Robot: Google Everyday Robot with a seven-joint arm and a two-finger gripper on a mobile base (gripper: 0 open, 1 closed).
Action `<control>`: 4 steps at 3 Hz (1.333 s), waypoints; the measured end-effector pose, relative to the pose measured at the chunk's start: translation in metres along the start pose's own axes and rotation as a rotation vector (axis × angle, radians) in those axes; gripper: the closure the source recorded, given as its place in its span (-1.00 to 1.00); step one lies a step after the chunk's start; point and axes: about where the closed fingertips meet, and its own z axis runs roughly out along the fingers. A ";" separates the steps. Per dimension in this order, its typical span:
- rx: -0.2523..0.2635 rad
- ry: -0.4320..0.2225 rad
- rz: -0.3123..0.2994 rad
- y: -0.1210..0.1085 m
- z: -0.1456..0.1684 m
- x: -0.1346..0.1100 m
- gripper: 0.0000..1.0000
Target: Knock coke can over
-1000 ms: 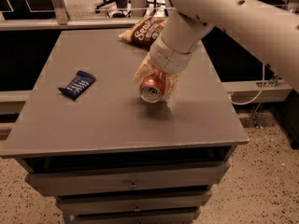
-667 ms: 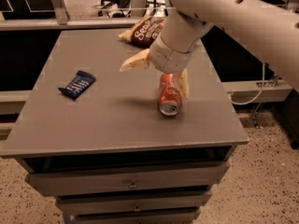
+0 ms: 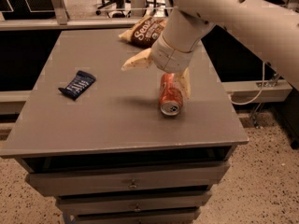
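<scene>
The red coke can (image 3: 170, 94) lies on its side on the grey table (image 3: 107, 120), right of centre, its silver top facing the front edge. My gripper (image 3: 159, 73) hangs just above and behind the can. It is open: one cream finger (image 3: 136, 62) points left, the other (image 3: 183, 82) sits beside the can's right side. Nothing is held.
A dark blue snack wrapper (image 3: 77, 84) lies on the left of the table. A brown-and-cream chip bag (image 3: 142, 31) lies at the back edge, behind my arm. Drawers sit below the tabletop. A cable (image 3: 254, 90) hangs at the right.
The can went from tilted between my fingers to lying on its side farther right on the table. My fingers spread open and let it go.
</scene>
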 end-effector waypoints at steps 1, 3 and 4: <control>-0.003 0.009 0.020 0.006 -0.004 0.005 -1.00; 0.008 0.023 0.058 0.013 -0.015 0.015 -1.00; 0.096 0.051 0.170 0.020 -0.041 0.039 -1.00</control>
